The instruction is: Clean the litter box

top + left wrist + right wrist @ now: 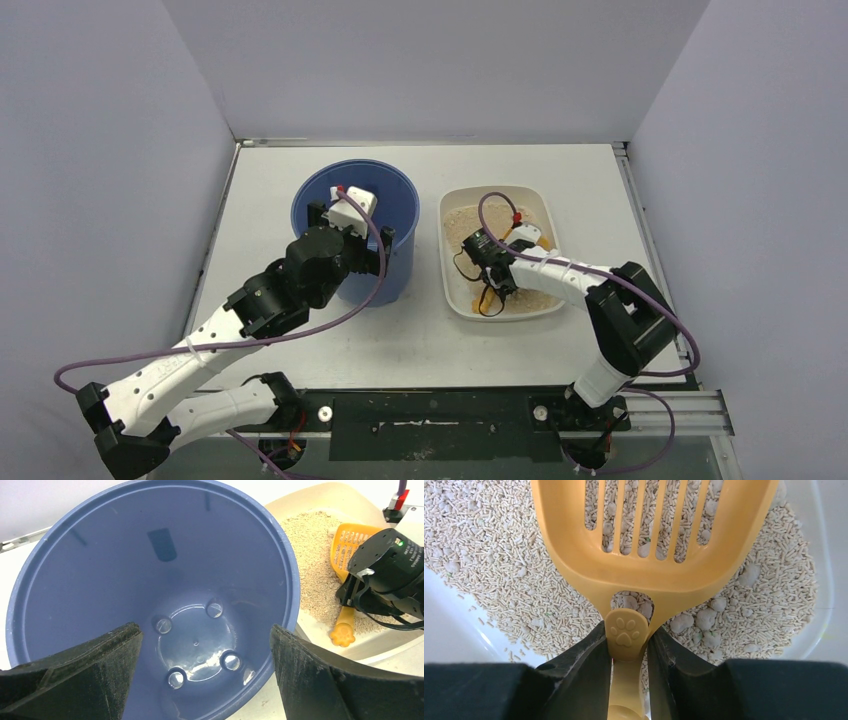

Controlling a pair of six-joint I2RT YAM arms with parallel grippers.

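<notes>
1. the left arm (pixel 300 270) reached over the open mouth of the tall round blue plastic bucket (pixel 400 265). its jaws were spread wide and held nothing. i judged it was parked there, out of the way.
2. the bucket stood on the white desk (pixel 430 350) just left of the shallow cream-white plastic litter box (pixel 455 302), likely so that a loaded scoop had a short way to travel.
3. the litter box lay right of centre with pale pellet litter (pixel 489 555) inside. the right arm (pixel 560 272) dipped into it, its jaws pinching the paw-print handle of the orange slotted plastic scoop (pixel 659 582), whose blade lay on the litter.
4. only the left wrist view showed the bucket's bare bottom. only the right wrist view showed the pinch and the clumps beside the scoop. the top view alone gave the whole layout.
</notes>
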